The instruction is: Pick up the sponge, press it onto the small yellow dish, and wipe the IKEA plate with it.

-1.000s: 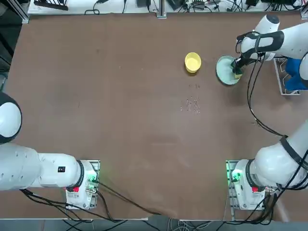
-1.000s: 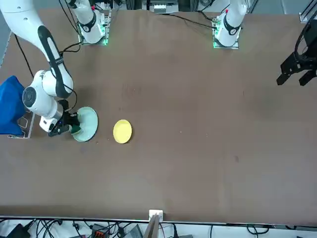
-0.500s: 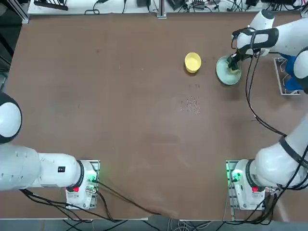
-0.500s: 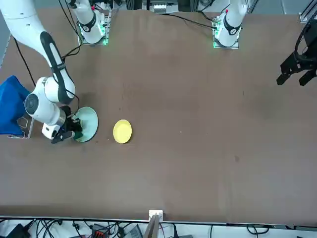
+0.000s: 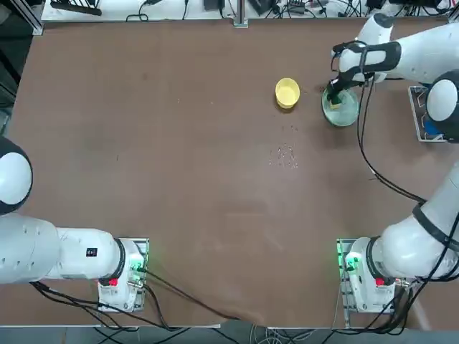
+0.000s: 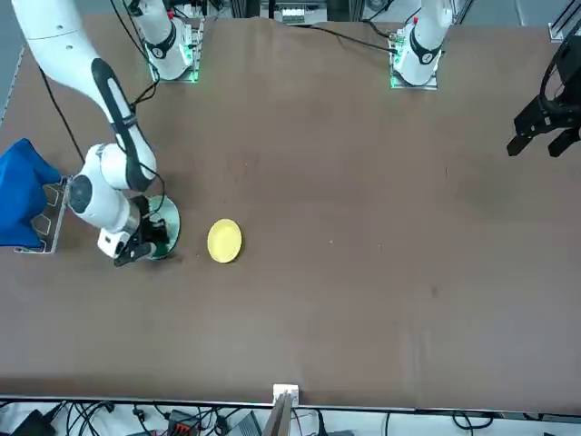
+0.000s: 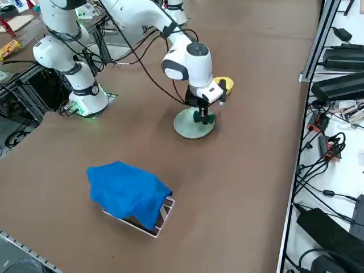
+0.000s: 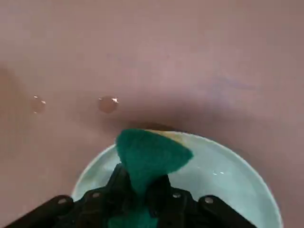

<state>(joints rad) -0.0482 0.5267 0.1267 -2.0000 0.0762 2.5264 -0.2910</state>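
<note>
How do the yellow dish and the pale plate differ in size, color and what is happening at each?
The yellow dish is smaller; the pale plate is wider. The dish is yellow, the plate pale blue-green. The dish stands alone, while the tool holds the green sponge at the plate. Both are round and sit on the table.

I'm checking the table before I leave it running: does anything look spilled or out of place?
Yes: droplets, apparently liquid, lie on the bare table beyond the pale plate, best seen as two beads in the wrist view. The right end effector pinches the sponge at the plate.
</note>
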